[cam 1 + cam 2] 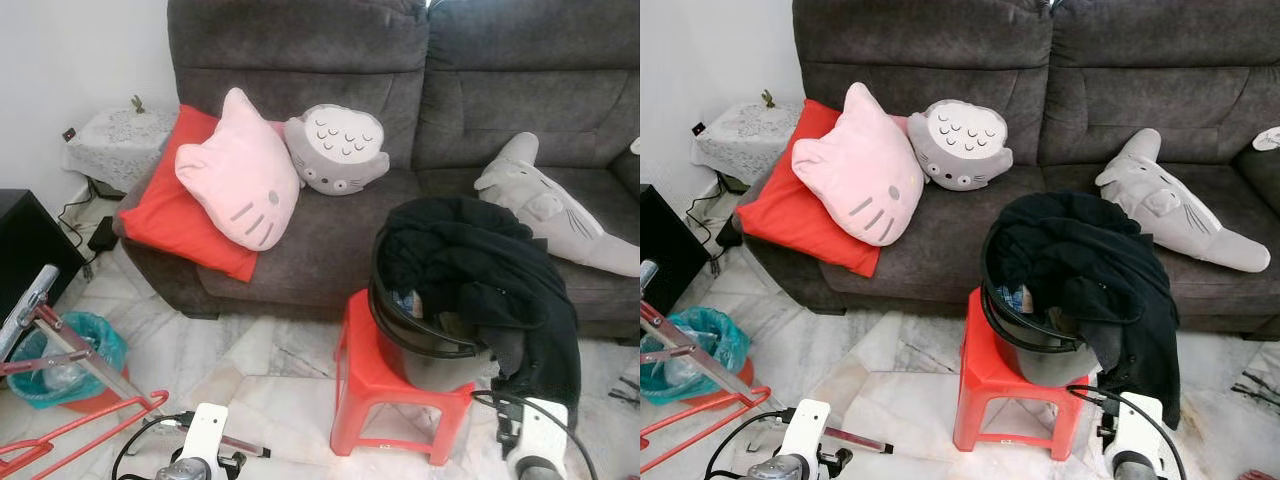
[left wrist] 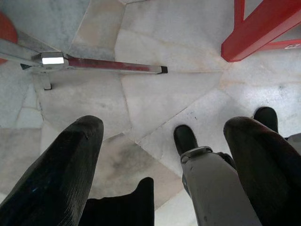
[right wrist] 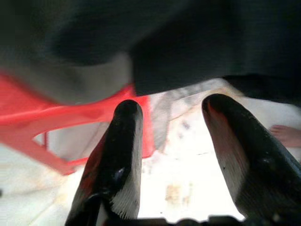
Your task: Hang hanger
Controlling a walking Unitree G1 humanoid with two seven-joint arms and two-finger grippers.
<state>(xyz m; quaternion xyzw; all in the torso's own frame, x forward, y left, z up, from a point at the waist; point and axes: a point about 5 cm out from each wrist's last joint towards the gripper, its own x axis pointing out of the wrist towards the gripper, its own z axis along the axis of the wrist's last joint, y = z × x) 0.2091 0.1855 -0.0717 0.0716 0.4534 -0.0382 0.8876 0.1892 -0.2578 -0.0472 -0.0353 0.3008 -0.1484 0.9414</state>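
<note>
Left pincer (image 2: 164, 127): spread wide and holding nothing. Its two black fingers (image 2: 70, 160) hang low above the marble floor (image 2: 155, 37). Ahead of its tips you see a dark red bar (image 2: 113, 66) of the red-and-silver rack frame (image 1: 70, 400) lying flat on the floor. Off to one side of those tips is a leg of the red plastic stool (image 2: 263, 23). Which part of this frame takes a hanger cannot be told.

Right pincer (image 3: 173, 106): also spread and empty, with both fingers (image 3: 124, 155) apart. Just beyond and above its tips hangs the black garment (image 1: 480, 270), blurred at this range. The stool (image 1: 400, 400) lies past the tips, beneath that cloth.

Head views: you see both silver wrists at the lower edge, the left arm (image 1: 205, 440) near the rack and the right arm (image 1: 535, 435) just beside the stool. On the stool stands a black bucket (image 1: 420, 335), and the garment is draped over its rim and down the side nearer the right pincer.

Well beyond both pincers is a grey sofa (image 1: 300, 50). It carries a red cushion (image 1: 160, 210), a pink cat cushion (image 1: 240, 170), a grey owl cushion (image 1: 335, 148) and a grey shark plush (image 1: 560, 210). Out past the left pincer, behind the rack, sits a bin lined in teal (image 1: 65, 355).
</note>
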